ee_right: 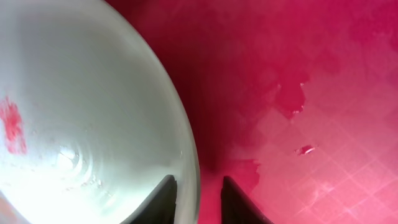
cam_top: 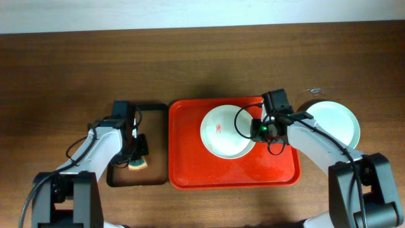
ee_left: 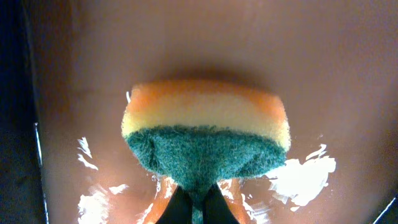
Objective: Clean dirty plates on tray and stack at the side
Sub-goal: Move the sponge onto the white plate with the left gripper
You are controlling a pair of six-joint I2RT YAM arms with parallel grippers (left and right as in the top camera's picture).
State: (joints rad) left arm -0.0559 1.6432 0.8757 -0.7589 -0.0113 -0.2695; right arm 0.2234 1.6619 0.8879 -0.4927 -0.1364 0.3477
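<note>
**A:** Where is the dirty plate found?

**B:** The white plate [cam_top: 221, 136], with a red smear at its centre, is seen lying on the red tray [cam_top: 190, 166], toward the upper middle. A second plate [cam_top: 335, 123] is set on the table just off the tray's right side.

**A:** And the claws?

**B:** The right gripper [ee_right: 199, 196] is placed astride the white plate's right rim, jaws narrowly parted, one finger over the inside and one outside. A sliver of tray is seen between the rim and the outer finger, so no clamp is judged to be made. The left gripper [ee_left: 198, 206] is closed on a sponge [ee_left: 205, 124], pinched at its green scouring side, over the brown tray [cam_top: 157, 166].

**A:** What could be spoiled from here?

**B:** The rim looks thin and smooth. If it is pinched too shallowly, the plate may be slipped out or tipped when lifted. If the outer finger is driven lower, the tray may be scraped or shoved. The sponge is held by one edge only, so it may be twisted loose once scrubbing pressure is applied.
</note>
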